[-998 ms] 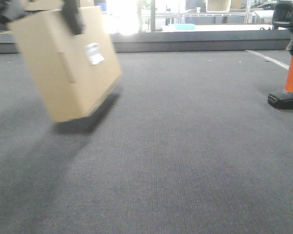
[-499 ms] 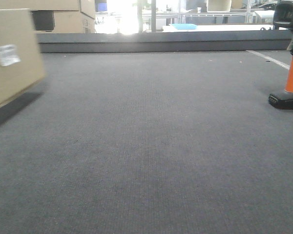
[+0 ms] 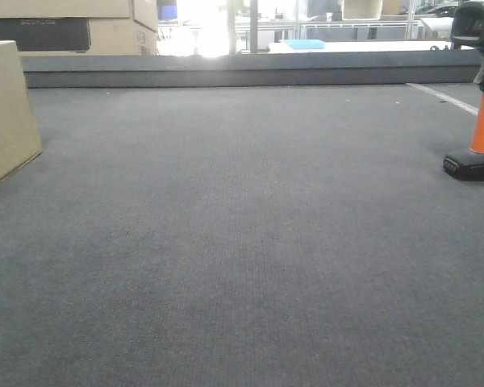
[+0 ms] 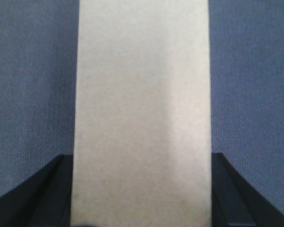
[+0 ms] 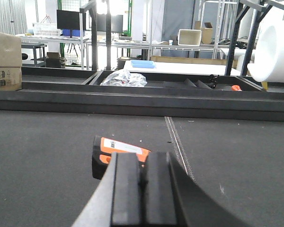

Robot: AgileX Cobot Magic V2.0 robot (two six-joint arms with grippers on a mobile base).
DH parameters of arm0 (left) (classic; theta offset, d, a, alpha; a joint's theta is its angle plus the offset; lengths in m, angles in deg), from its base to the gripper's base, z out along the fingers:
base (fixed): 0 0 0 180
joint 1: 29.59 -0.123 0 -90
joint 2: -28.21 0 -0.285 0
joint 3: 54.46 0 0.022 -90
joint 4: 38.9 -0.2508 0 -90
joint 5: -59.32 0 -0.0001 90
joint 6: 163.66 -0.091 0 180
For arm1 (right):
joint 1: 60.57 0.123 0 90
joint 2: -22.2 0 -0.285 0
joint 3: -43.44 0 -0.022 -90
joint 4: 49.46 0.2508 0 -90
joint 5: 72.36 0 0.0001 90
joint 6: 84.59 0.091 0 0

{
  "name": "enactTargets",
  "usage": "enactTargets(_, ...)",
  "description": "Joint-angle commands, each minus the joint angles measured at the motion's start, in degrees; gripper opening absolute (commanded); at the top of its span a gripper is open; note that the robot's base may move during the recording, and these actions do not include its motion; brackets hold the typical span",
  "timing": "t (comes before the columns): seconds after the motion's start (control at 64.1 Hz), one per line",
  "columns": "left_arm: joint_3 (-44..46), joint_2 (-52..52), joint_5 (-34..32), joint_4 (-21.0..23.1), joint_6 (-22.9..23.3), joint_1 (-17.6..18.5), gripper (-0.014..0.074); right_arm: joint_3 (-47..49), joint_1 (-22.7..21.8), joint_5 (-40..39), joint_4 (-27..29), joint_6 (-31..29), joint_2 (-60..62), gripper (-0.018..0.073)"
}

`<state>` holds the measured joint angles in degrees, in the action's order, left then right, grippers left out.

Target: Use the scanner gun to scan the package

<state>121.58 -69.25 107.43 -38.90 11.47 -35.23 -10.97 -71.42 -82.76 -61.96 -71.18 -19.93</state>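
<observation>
At the left edge of the front view, we saw our left gripper point(image 4: 141, 208) clamped on the package point(image 3: 6, 113); our right gripper point(image 5: 142, 194) was pressed closed above the scanner point(image 3: 480, 97).

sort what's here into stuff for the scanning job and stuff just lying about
For the job:
- package, between the left tool's fingers
- scanner gun, standing upright at the right

Lying about:
- large cartons at the back
- crumpled plastic bag
- blue tray
</observation>
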Motion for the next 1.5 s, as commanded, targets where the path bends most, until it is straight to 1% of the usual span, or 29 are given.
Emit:
enactTargets(0.0,-2.1,0.8,1.0,-0.3,0.0,0.1,-0.0111,-0.2,0.0,-0.3,-0.3,-0.2,0.3,-0.0168)
enactTargets(0.172,-2.2,0.9,0.3,-0.6,0.0,0.1,-0.0108,-0.2,0.0,-0.3,-0.3,-0.2,0.3,-0.0168)
enactTargets(0.203,-2.2,0.9,-0.1,-0.6,0.0,0.1,-0.0097,-0.2,0.0,-0.3,-0.3,-0.2,0.3,-0.0168)
enactTargets(0.234,-2.2,0.9,-0.6,-0.6,0.0,0.1,-0.0065,-0.2,0.0,-0.3,-0.3,-0.2,0.3,-0.0168)
enactTargets(0.343,-2.2,0.9,-1.3,-0.6,0.0,0.1,0.0114,-0.2,0.0,-0.3,-0.3,-0.2,0.3,-0.0168)
enactTargets(0.405,-2.2,0.9,-1.4,-0.6,0.0,0.1,0.0286,-0.2,0.0,-0.3,-0.3,-0.2,0.3,-0.0168)
enactTargets(0.499,-2.2,0.9,-2.2,-0.6,0.3,0.1,0.0486,-0.2,0.0,-0.3,-0.3,-0.2,0.3,-0.0168)
enactTargets(0.593,-2.2,0.9,-3.0,-0.6,0.6,0.1,0.0615,-0.2,0.0,-0.3,-0.3,-0.2,0.3,-0.0168)
enactTargets(0.608,-2.2,0.9,-3.1,-0.6,0.6,0.1,0.0618,-0.2,0.0,-0.3,-0.3,-0.2,0.3,-0.0168)
enactTargets(0.686,-2.2,0.9,-3.5,-0.6,0.7,0.1,0.0600,-0.2,0.0,-0.3,-0.3,-0.2,0.3,-0.0168)
enactTargets(0.78,-2.1,1.2,-3.9,-0.6,0.8,0.1,0.0599,-0.2,0.0,-0.3,-0.3,-0.2,0.3,-0.0168)
enactTargets(0.92,0.1,2.8,-1.3,-0.6,1.0,0.1,0.0599,-0.2,0.0,-0.3,-0.3,-0.2,0.3,-0.0168)
enactTargets(0.983,1.0,4.7,-0.2,-0.6,1.4,0.1,0.0599,-0.2,0.0,-0.3,-0.3,-0.2,0.3,-0.0168)
enactTargets(1.17,1.0,13.3,-0.1,-0.6,3.9,0.1,0.0597,-0.2,0.0,-0.3,-0.3,-0.2,0.3,-0.0168)
enactTargets(1.232,0.6,16.5,-0.1,-0.6,4.1,0.1,0.0568,-0.2,0.0,-0.3,-0.3,-0.2,0.3,-0.0168)
enactTargets(1.294,0.0,19.9,0.2,0.0,4.1,0.1,0.0496,-0.2,0.0,-0.3,-0.3,-0.2,0.3,-0.0168)
enactTargets(1.372,-1.8,24.0,0.3,0.3,4.1,0.1,0.0355,-0.2,0.0,-0.3,-0.3,-0.2,0.3,-0.0168)
enactTargets(1.419,-3.1,26.5,0.3,0.3,4.1,0.1,0.0230,-0.2,0.0,-0.3,-0.3,-0.2,0.3,-0.0168)
enactTargets(1.466,-4.3,28.9,0.3,0.3,4.1,0.1,0.0133,-0.2,0.0,-0.3,-0.3,-0.2,0.3,-0.0168)
enactTargets(1.482,-4.9,29.9,0.3,0.3,4.1,0.1,0.0085,-0.2,0.0,-0.3,-0.3,-0.2,0.3,-0.0168)
